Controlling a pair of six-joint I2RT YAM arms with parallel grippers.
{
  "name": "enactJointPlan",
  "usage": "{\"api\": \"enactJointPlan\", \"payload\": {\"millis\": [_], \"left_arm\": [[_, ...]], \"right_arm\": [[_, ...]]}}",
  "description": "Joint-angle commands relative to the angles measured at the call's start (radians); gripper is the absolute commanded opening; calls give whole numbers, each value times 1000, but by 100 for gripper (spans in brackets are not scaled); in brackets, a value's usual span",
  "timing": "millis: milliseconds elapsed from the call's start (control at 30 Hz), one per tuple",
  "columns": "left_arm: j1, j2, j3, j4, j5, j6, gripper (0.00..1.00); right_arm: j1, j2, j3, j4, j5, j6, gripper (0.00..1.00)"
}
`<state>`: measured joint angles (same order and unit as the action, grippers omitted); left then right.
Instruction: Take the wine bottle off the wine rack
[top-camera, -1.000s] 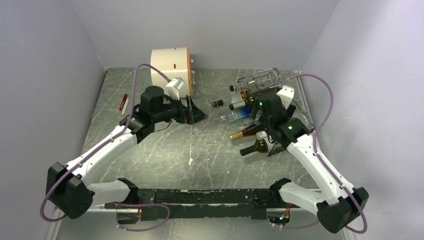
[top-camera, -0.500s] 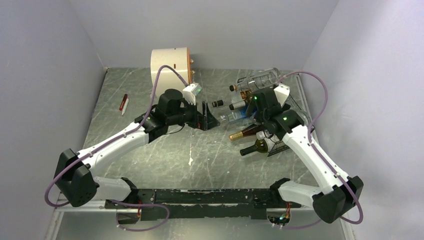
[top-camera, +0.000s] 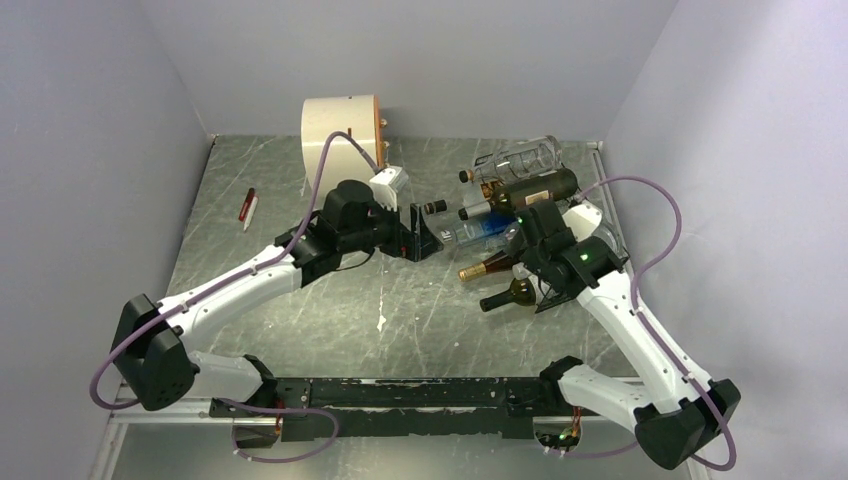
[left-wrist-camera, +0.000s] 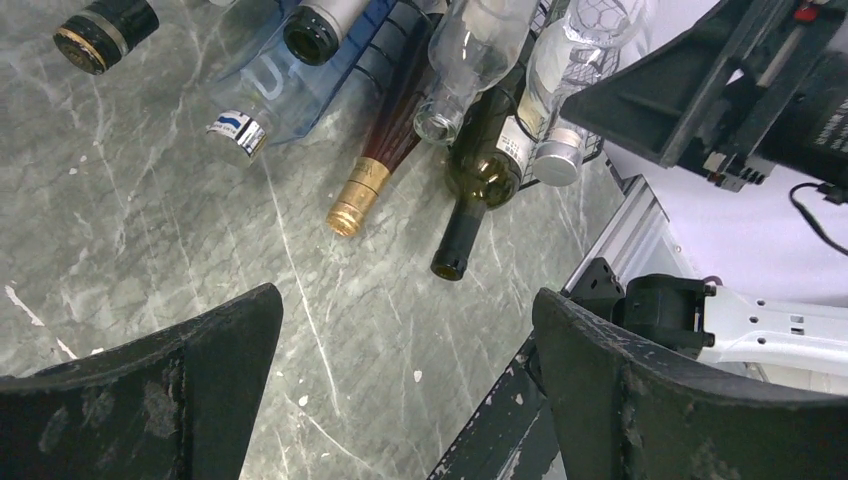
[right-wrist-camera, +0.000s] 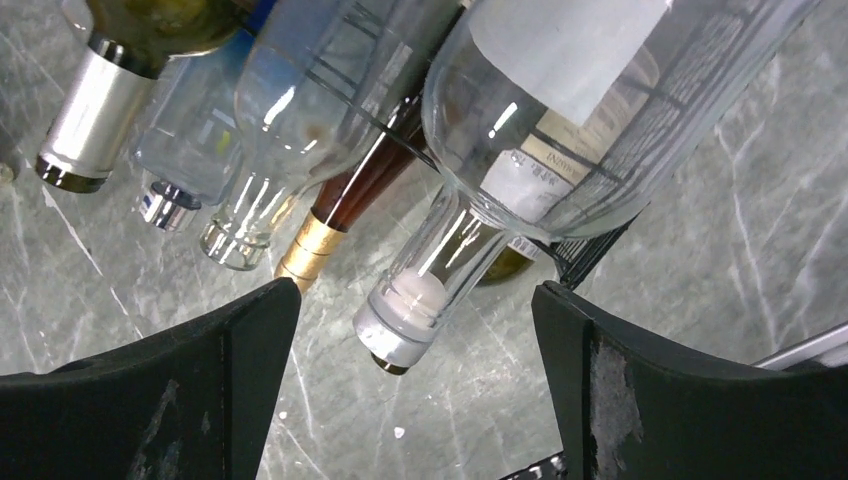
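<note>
The black wire-mesh wine rack stands at the right and holds several bottles lying with their necks pointing left. Among them are a gold-foil brown bottle, a green bottle, a blue-tinted one and a dark one. My left gripper is open and empty, just left of the necks. In its wrist view the gold-foil bottle and green bottle lie ahead. My right gripper is open over the rack, its fingers either side of a clear bottle's stoppered neck, not touching it.
A cream drum lies at the back left. A red pen lies near the left wall. A black-capped neck sticks out beside my left gripper. Walls close in on both sides. A black rail runs along the near edge.
My left arm has swung right, bringing its open gripper up to the bottle necks. My right wrist has shifted nearer and lower over the rack, uncovering the dark bottle behind it.
</note>
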<state>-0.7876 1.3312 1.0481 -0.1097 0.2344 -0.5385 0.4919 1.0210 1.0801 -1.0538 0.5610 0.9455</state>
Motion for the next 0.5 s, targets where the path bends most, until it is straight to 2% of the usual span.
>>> {"api": "enactJointPlan", "payload": {"millis": [0, 333, 467], "left_arm": [[-8, -59, -7, 6, -47, 9, 98], [-8, -123, -15, -42, -102, 26, 98], [-7, -131, -13, -48, -108, 29, 98]], "right_arm": [[-4, 0, -37, -27, 0, 162, 89], [-4, 28, -103, -2, 67, 351, 71], [-4, 34, -108, 19, 105, 388, 70]]}}
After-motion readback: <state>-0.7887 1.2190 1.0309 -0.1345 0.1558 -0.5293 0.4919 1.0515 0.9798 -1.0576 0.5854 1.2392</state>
